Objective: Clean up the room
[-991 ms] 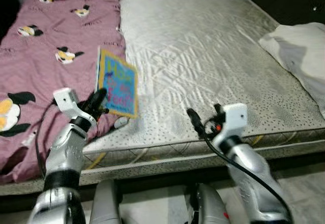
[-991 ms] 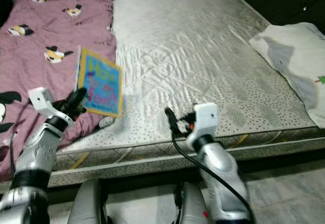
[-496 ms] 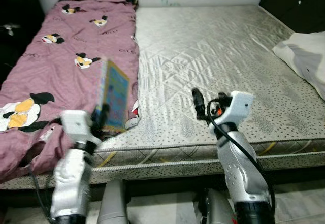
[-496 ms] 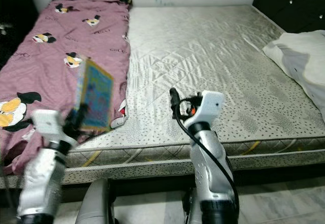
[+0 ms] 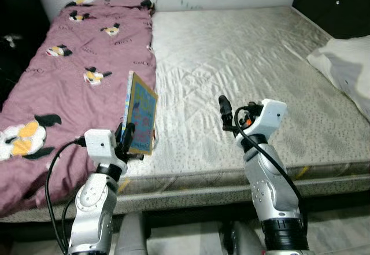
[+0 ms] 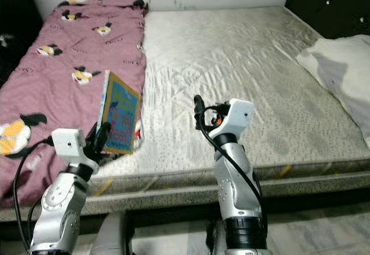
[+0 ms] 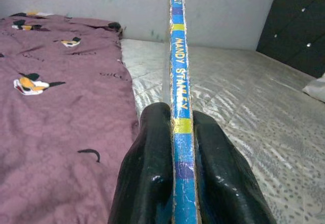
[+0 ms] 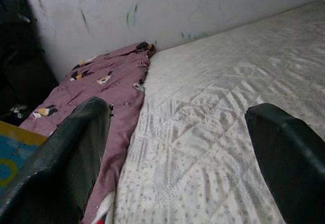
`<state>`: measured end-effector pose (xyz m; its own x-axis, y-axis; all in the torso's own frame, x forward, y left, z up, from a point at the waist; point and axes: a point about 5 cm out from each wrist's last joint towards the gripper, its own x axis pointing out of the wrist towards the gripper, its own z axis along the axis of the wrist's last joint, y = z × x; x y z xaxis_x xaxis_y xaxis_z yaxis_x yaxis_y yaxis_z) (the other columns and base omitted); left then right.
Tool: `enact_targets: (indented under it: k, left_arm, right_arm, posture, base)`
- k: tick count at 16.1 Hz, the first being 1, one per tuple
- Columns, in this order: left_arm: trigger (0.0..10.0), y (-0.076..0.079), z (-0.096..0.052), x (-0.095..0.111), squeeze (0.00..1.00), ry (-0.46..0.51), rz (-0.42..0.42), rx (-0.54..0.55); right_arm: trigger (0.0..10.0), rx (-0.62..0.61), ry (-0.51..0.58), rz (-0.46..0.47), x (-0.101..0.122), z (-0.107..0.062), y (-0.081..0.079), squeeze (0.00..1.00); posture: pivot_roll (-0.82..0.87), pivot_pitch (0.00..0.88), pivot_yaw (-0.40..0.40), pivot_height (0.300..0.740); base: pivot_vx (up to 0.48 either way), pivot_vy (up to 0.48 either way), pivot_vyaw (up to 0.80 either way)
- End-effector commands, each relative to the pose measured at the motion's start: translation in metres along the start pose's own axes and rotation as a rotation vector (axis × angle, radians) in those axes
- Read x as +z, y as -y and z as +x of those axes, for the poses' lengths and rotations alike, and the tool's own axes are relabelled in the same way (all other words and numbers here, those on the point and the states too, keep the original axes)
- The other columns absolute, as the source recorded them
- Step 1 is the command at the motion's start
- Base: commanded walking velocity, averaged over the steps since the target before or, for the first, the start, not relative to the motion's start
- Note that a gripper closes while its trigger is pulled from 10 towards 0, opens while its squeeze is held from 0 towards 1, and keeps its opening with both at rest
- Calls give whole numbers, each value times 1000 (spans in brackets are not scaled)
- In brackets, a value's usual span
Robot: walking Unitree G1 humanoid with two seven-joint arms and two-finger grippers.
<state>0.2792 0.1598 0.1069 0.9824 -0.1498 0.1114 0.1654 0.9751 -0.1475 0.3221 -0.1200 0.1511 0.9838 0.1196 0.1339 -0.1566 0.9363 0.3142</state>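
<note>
Left wrist view: left end effector pinching upright book by its spine, lower left over mattress front edge beside pink blanket. Right end effector spread, above bare quilting mid-frame. Pillow far right.

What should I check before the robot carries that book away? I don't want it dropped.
1. Left end effector shut on the book: ok.
2. Fingers clamp the spine's lower end, so most of the book stands unsupported: not ok.
3. Book lifted off the pink blanket: ok.
4. Right end effector open, holding nothing, above the mattress: ok.
5. Place to put the book: cannot tell.
</note>
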Motion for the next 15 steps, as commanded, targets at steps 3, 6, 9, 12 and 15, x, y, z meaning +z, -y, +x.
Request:
enact_targets:
  k: [3, 6, 9, 12, 15]
  left_arm:
    - [0, 5, 5, 12, 0, 52, 15, -18]
    - [0, 7, 6, 10, 0, 43, 15, -19]
    - [0, 4, 3, 7, 0, 34, 27, -7]
    - [0, 3, 5, 5, 0, 20, 53, -3]
    - [10000, 0, 10, -3, 0, -20, 141, 32]
  right_arm:
    - [10000, 4, 23, -2, 5, 5, -1, 0]
    - [10000, -43, 28, -42, 5, 2, 10, 0]
    - [10000, -71, -1, -114, -1, -11, 28, 0]
    - [10000, -84, -18, -153, -5, -16, 36, 0]
    - [10000, -128, -47, -229, -15, -24, 43, 0]
  posture:
    - [7, 0, 25, 713]
    - [6, 0, 23, 740]
    - [11, 0, 18, 740]
    - [15, 0, 17, 740]
    - [14, 0, 20, 740]
  base:
    - [0, 0, 0]
    - [0, 0, 0]
    - [0, 0, 0]
    - [0, 0, 0]
    - [0, 0, 0]
